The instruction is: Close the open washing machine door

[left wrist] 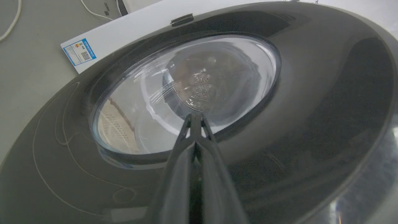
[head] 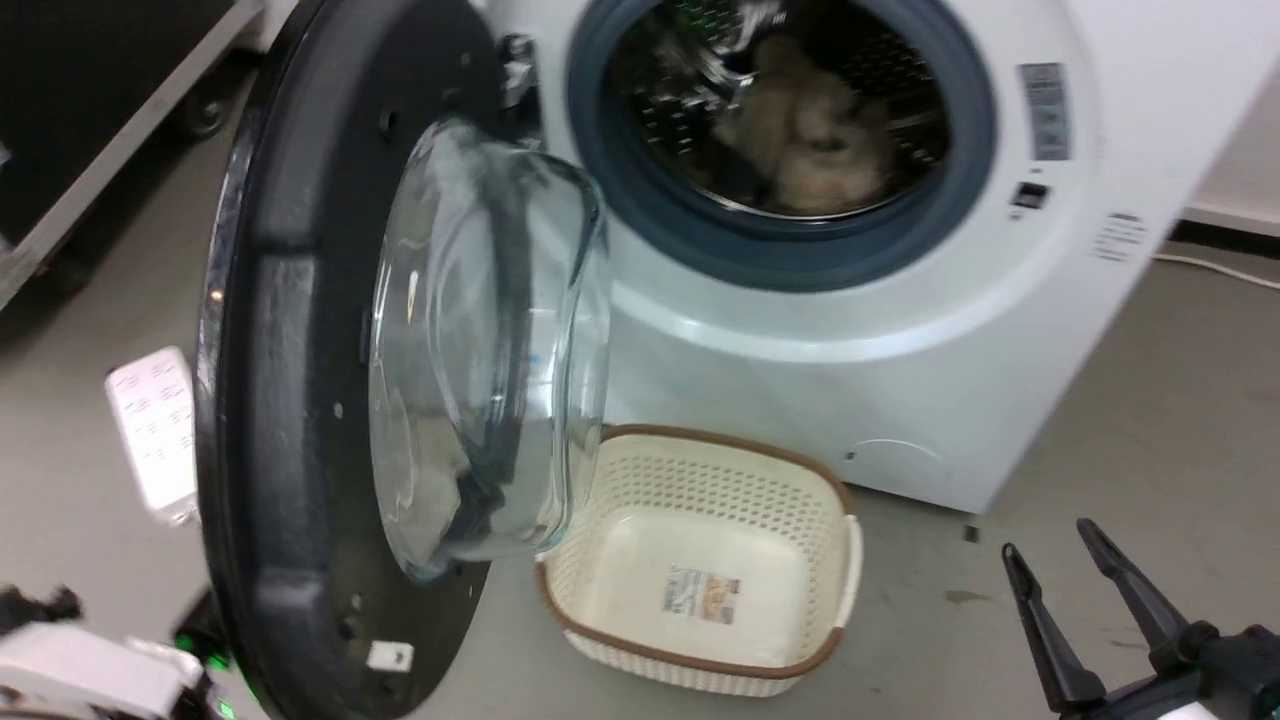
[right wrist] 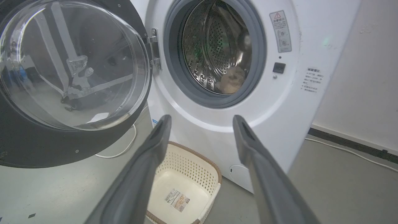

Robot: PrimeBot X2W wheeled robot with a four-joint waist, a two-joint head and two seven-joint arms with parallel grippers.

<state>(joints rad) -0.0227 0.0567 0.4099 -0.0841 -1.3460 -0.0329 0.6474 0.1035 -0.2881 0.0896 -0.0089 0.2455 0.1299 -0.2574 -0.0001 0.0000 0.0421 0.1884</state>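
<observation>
Washing machine door (head: 290,400) swung wide open, hinged at left front edge of washing machine (head: 900,330); basket (head: 700,445) on floor (head: 1150,400) below. My L gripper (left wrist: 195,116) pressed closed, tips at door's outer glass. R gripper (right wrist: 201,119) spread, empty, facing drum (right wrist: 217,46).

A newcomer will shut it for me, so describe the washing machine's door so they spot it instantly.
Find the white boxy front-loading washing machine. Hinged at the left of its grey rubber-ringed drum opening, a large round black-rimmed door stands swung wide open. Its bulging clear glass bowl window sets it apart from the cream perforated plastic basket on the floor.
</observation>
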